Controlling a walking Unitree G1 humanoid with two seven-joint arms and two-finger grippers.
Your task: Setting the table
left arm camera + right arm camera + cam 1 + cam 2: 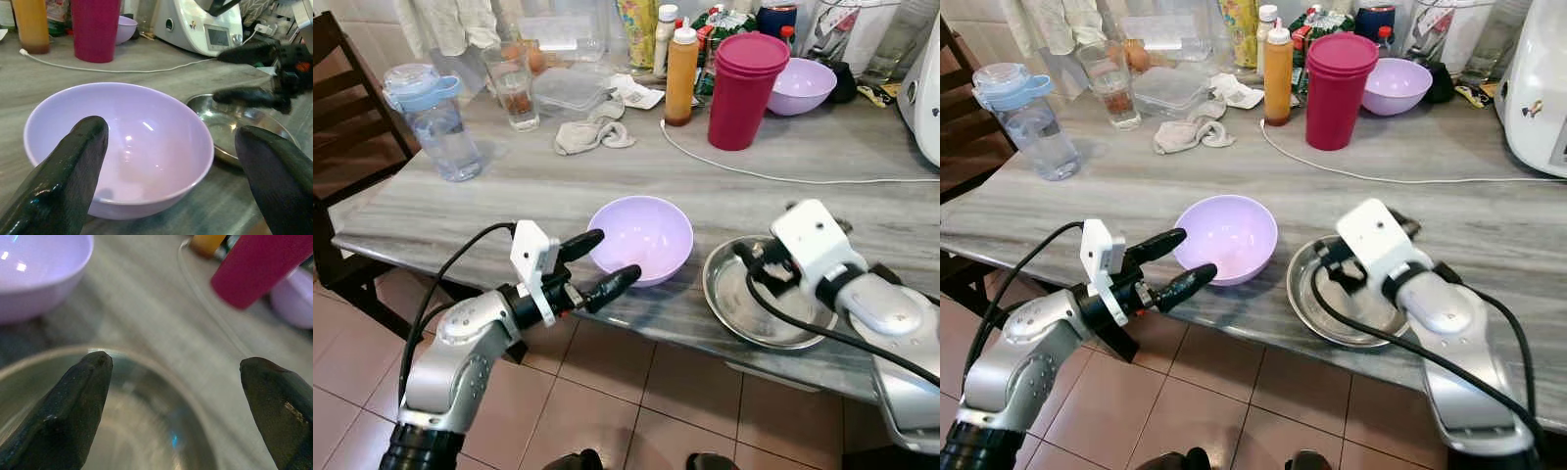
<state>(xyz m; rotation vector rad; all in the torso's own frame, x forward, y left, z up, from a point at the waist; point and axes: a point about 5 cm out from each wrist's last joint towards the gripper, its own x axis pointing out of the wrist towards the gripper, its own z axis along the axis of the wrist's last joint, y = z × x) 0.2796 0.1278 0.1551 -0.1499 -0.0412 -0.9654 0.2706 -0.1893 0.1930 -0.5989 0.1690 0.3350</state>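
Observation:
A lilac bowl (pixel 641 238) stands empty near the front edge of the grey table (pixel 489 201). My left gripper (pixel 612 258) is open just off that edge. One finger lies by the bowl's left rim and the other by its front wall, and the bowl (pixel 122 147) sits beyond the fingertips. Right of it lies a shallow steel dish (pixel 744 328). My right gripper (pixel 759 266) hovers open over the dish (pixel 146 431), holding nothing.
Further back stand a water bottle (pixel 435 117), a glass (pixel 514 83), a crumpled cloth (pixel 592 132), an orange sauce bottle (pixel 681 73), a magenta tumbler (pixel 744 88) and a second lilac bowl (pixel 800 83). A white cable (pixel 783 176) crosses the table. A white appliance (pixel 1538 88) stands at far right, and a dark chair (pixel 342 117) at left.

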